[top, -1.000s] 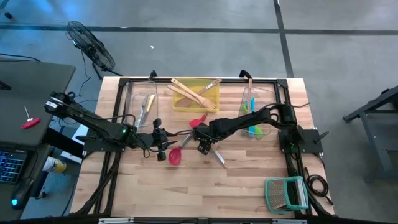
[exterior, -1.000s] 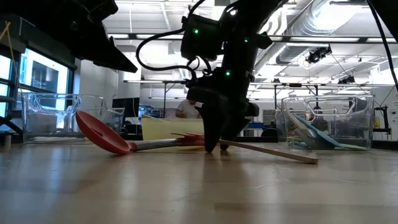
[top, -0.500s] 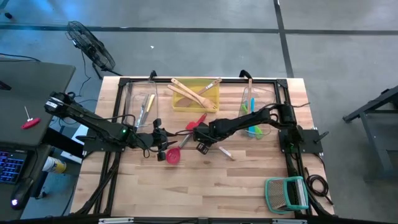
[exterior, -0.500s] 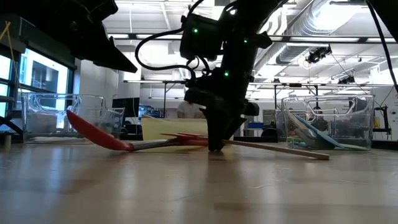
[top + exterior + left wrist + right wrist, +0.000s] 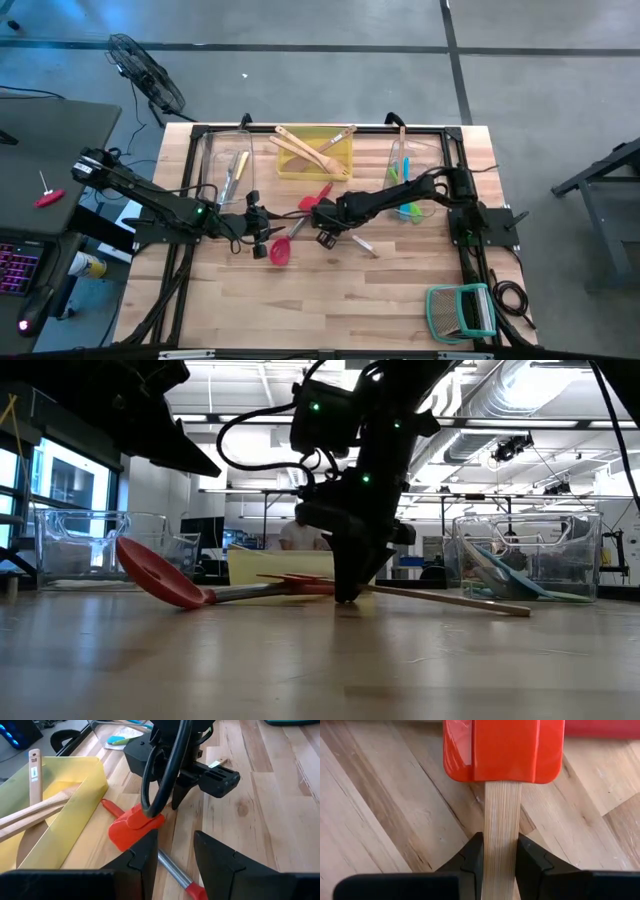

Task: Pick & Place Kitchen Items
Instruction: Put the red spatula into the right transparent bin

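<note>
Moved: right gripper [image 5: 500,857] closed onto the wooden handle; the handle's far end swung out across the table.
Right: clamped on red spatula [image 5: 504,750] handle, mid-table near yellow tray [image 5: 75,805].
Left: left gripper [image 5: 175,855] fingers apart, empty, above red ladle [image 5: 165,575].

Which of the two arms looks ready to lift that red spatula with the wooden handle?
The right one, probably. The right gripper is shut on the wooden handle of the red spatula at mid-table. The left gripper is beside it with open fingers, holding nothing.
</note>
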Action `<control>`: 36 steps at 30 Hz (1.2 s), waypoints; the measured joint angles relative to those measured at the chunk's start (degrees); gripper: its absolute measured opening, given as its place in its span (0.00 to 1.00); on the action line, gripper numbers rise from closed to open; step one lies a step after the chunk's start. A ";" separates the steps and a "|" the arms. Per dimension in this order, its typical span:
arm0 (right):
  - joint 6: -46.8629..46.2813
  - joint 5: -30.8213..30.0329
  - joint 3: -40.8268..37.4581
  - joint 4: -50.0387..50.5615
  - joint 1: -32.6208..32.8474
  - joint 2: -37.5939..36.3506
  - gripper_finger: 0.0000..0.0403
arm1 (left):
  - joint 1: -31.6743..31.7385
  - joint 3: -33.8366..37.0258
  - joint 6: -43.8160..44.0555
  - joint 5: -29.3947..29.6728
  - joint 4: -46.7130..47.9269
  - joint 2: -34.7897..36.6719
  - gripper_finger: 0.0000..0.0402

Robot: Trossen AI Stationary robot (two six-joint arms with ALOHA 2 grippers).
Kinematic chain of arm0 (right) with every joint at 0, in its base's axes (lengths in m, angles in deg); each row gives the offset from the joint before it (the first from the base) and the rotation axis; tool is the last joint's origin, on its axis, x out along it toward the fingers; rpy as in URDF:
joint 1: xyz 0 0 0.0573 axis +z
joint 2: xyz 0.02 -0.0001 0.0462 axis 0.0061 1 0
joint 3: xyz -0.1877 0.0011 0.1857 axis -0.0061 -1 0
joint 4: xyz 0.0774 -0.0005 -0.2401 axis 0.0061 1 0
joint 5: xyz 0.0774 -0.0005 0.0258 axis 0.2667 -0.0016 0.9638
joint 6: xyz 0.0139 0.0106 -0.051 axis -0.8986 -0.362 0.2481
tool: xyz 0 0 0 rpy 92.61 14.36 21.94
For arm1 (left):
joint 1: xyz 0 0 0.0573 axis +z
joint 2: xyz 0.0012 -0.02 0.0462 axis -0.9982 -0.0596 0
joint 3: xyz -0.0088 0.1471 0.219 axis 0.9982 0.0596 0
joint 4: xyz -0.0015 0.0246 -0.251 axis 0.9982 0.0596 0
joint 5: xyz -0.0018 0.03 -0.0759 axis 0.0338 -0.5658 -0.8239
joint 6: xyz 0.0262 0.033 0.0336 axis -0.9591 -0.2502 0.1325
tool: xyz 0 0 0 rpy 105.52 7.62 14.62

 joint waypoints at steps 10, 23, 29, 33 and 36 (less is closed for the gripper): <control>0.49 -2.84 -0.03 0.35 2.87 -6.65 0.16 | -0.01 0.00 -0.03 0.00 0.42 0.00 0.30; 1.46 -18.80 0.08 3.90 8.69 -20.02 0.16 | -0.01 0.00 -0.22 0.00 0.72 0.00 0.30; -0.13 -29.31 0.15 10.79 9.90 -27.07 0.16 | -0.02 0.00 0.23 -0.86 1.59 0.00 0.30; -3.80 -37.23 0.15 18.39 9.54 -31.00 0.16 | -0.02 0.00 1.21 -0.94 1.79 0.00 0.30; -8.70 -43.15 0.16 25.19 8.74 -33.44 0.16 | -0.02 0.00 1.27 -0.94 1.84 0.00 0.30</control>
